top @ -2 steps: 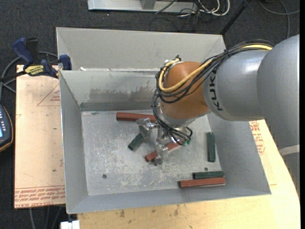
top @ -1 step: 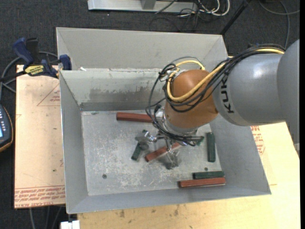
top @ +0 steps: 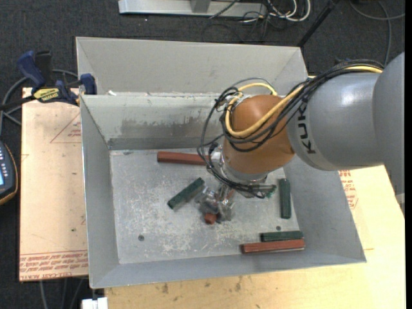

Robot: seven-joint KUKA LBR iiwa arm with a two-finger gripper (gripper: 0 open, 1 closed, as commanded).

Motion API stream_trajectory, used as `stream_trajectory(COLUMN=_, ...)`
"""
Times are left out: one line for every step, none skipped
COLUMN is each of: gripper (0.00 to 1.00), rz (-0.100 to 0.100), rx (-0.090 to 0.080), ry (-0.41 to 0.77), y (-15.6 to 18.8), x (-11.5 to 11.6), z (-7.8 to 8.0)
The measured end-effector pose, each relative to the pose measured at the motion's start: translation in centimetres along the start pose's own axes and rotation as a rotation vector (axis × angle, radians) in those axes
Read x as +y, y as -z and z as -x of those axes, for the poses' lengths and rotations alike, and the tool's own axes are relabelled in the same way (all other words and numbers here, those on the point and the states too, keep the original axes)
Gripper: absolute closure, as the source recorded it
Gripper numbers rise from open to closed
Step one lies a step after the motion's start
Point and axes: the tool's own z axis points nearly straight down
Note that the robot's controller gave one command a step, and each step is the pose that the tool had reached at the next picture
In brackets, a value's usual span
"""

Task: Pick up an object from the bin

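My gripper reaches down to the bin floor near the middle, under the orange wrist cover. A small reddish-brown piece sits right at its lower tip; whether it is gripped is unclear. A dark green bar lies slanted just left of the gripper. A red-brown bar lies behind it near the back wall.
Another dark green bar lies upright in the view at the right. Near the front right corner lie a green bar and a red-brown bar, side by side. The arm covers the bin's right middle.
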Motion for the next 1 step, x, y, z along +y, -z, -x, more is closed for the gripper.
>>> stream_trajectory(gripper=1.00, rz=-0.001, rx=0.000, ry=0.272, y=2.06, x=-4.86, z=-3.15)
